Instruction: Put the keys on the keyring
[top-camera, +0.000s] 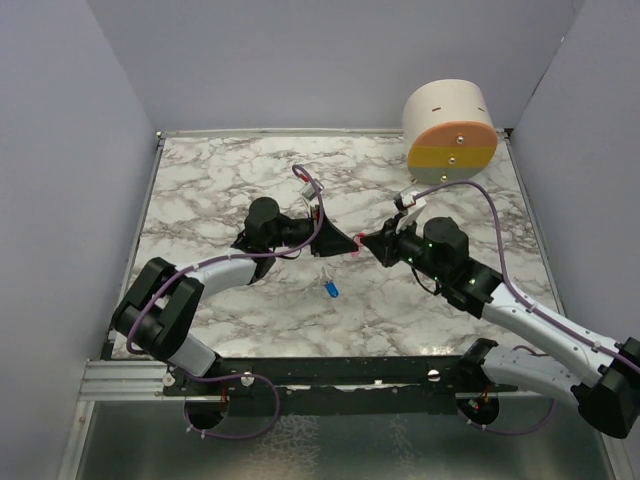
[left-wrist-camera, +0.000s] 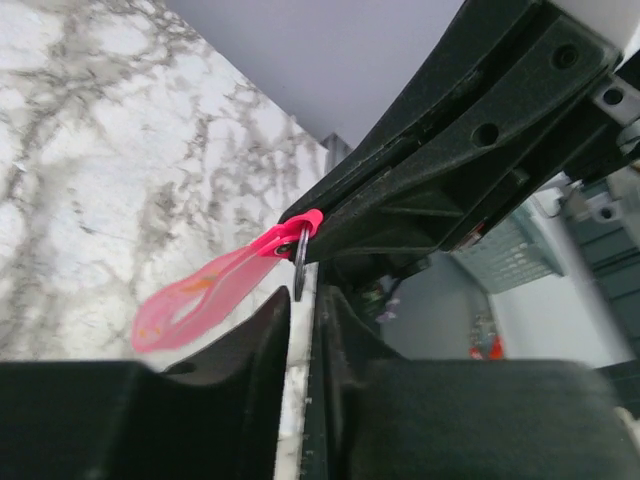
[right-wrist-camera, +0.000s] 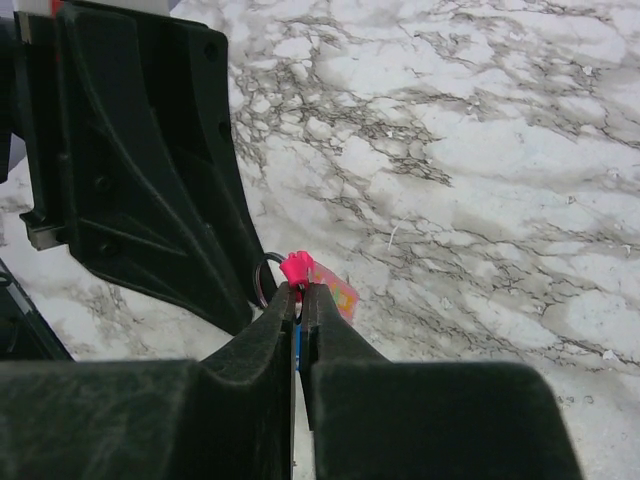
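The keyring (top-camera: 357, 250) hangs above the table's middle between both grippers, its pink tag (left-wrist-camera: 200, 295) trailing from the silver ring (left-wrist-camera: 300, 265). My right gripper (top-camera: 368, 245) (right-wrist-camera: 298, 288) is shut on the tag's pink head (right-wrist-camera: 297, 268), and the ring (right-wrist-camera: 262, 283) sticks out to its left. My left gripper (top-camera: 345, 243) (left-wrist-camera: 303, 295) faces it. Its jaws stand a narrow slit apart, with the ring's lower edge loose at their tips. The blue-headed key (top-camera: 330, 289) lies on the marble below and shows as a blue sliver (right-wrist-camera: 297, 345) between the right fingers.
A cream cylinder with an orange and yellow face (top-camera: 450, 130) stands at the back right corner. Grey walls (top-camera: 70, 150) enclose the marble table (top-camera: 220, 170) on three sides. A metal rail (top-camera: 130, 378) runs along the near edge.
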